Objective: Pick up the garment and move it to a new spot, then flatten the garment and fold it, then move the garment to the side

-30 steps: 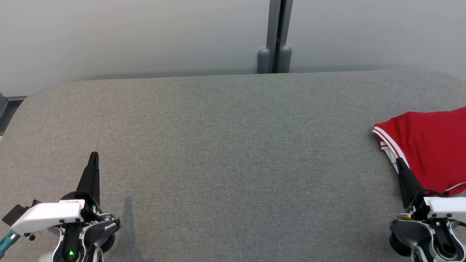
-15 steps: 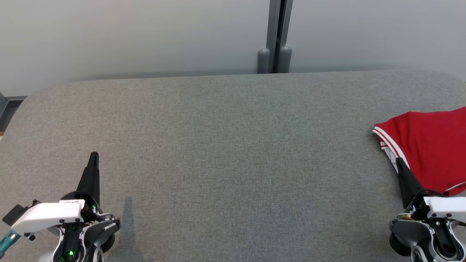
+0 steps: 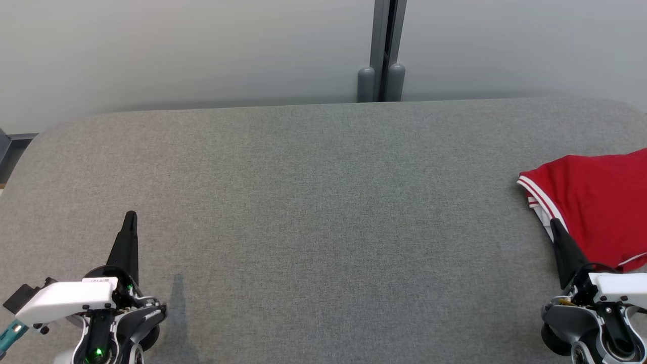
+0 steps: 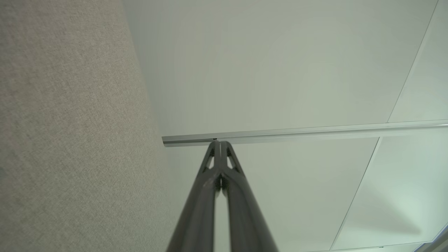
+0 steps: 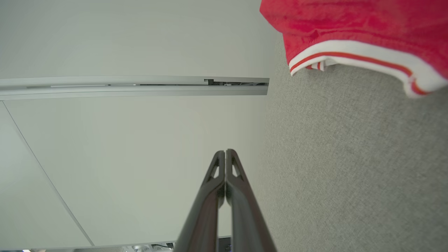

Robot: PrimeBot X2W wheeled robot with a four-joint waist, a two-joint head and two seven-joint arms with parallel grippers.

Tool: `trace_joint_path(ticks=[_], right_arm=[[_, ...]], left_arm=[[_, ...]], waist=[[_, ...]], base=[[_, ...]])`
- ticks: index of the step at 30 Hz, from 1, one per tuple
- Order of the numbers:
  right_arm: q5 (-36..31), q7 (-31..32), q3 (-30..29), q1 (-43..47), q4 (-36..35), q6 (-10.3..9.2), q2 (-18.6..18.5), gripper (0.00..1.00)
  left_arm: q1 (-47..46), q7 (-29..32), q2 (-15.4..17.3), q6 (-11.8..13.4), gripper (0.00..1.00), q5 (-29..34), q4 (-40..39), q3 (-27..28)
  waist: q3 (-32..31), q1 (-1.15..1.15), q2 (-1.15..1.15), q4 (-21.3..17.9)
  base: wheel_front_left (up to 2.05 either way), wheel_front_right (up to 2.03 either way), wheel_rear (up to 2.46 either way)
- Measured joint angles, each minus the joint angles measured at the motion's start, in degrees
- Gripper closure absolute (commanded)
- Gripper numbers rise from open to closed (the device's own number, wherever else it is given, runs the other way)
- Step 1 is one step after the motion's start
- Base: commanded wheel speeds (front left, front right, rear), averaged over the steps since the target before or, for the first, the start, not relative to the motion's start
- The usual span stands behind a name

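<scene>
The garment point(image 3: 596, 202) is red with white-and-red striped trim and lies at the right edge of the grey table, partly cut off by the picture's edge. In the right wrist view the garment point(image 5: 357, 28) shows at the top right, with its striped hem towards the camera. My right gripper point(image 3: 555, 224) is shut and empty at the lower right, its tip just in front of the garment's near left edge; whether it touches the cloth I cannot tell. In the right wrist view my right gripper point(image 5: 225, 152) has its fingers pressed together. My left gripper point(image 3: 130, 216) stands shut and empty at the lower left, and the left wrist view shows my left gripper point(image 4: 219, 142) with its fingers closed.
The grey fabric table point(image 3: 313, 202) spans the whole head view, with rounded far corners. Behind it stands a pale wall with a grey vertical post point(image 3: 382, 55) at its middle. The table's far edge runs just below the post's base.
</scene>
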Motion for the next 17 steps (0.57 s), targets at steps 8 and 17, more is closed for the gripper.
trace_joint_path(ticks=[8, 17], right_arm=[[0.48, -0.40, 0.57, 0.01, -0.05, 0.00, -0.42, 1.00], [1.08, -0.96, 1.38, 0.02, -0.18, 0.00, -0.89, 1.00]], left_arm=[[0.00, 0.00, 0.00, 0.00, 1.00, 0.00, -0.01, 0.00], [0.00, 0.00, 0.00, 0.00, 1.00, 0.00, -0.01, 0.00]], waist=[[0.00, 0.00, 0.00, 0.00], [0.00, 0.00, 0.00, 0.00]], base=[[0.00, 0.00, 0.00], [0.00, 0.00, 0.00]])
